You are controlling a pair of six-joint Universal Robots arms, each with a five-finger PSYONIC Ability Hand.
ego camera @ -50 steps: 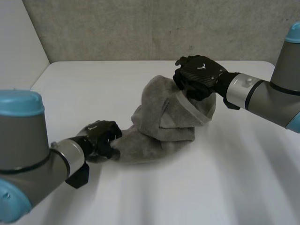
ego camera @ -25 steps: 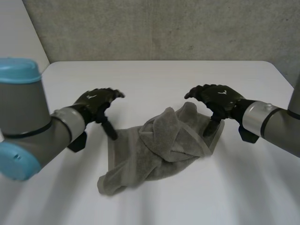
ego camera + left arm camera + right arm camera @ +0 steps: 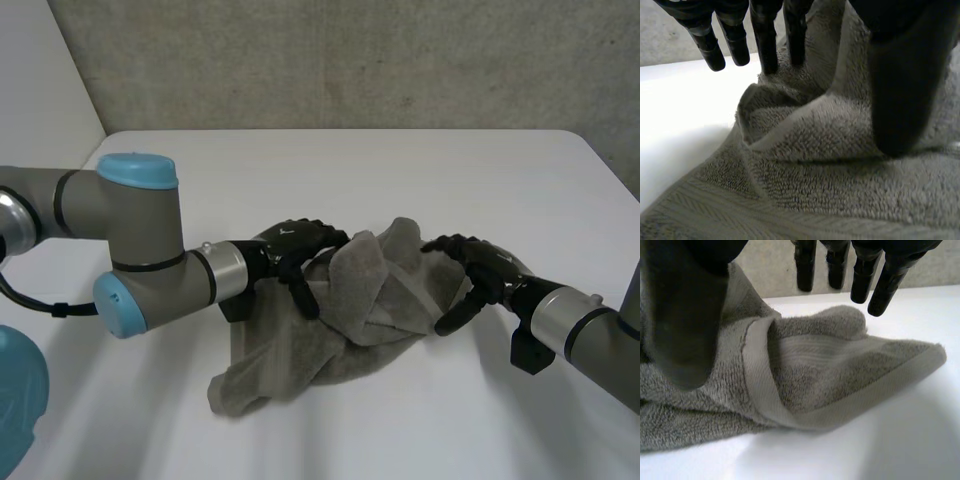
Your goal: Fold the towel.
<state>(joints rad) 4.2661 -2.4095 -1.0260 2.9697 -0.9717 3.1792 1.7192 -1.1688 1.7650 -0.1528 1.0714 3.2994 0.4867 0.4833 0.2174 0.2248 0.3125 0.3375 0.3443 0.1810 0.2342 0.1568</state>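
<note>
A grey towel [image 3: 345, 315] lies crumpled in a heap on the white table [image 3: 420, 170]. My left hand [image 3: 296, 243] is at the heap's left upper side, open, with its fingers reaching down onto the cloth. In the left wrist view its straight fingers [image 3: 765, 47] hover over a fold of the towel [image 3: 815, 180], and the thumb stands apart from them. My right hand [image 3: 476, 272] is at the heap's right edge, also open. In the right wrist view its fingers [image 3: 860, 282] point past a banded edge of the towel [image 3: 830, 370]. Neither hand grips cloth.
My left arm [image 3: 130, 250] reaches across the table's left side, low over the surface. A grey wall [image 3: 330, 60] runs behind the table's far edge. Bare table lies behind the towel and in front of it.
Earlier both hands were shut on the towel. They let go and spread apart, and the towel dropped into a heap. Both open hands have now come back in to its sides.
</note>
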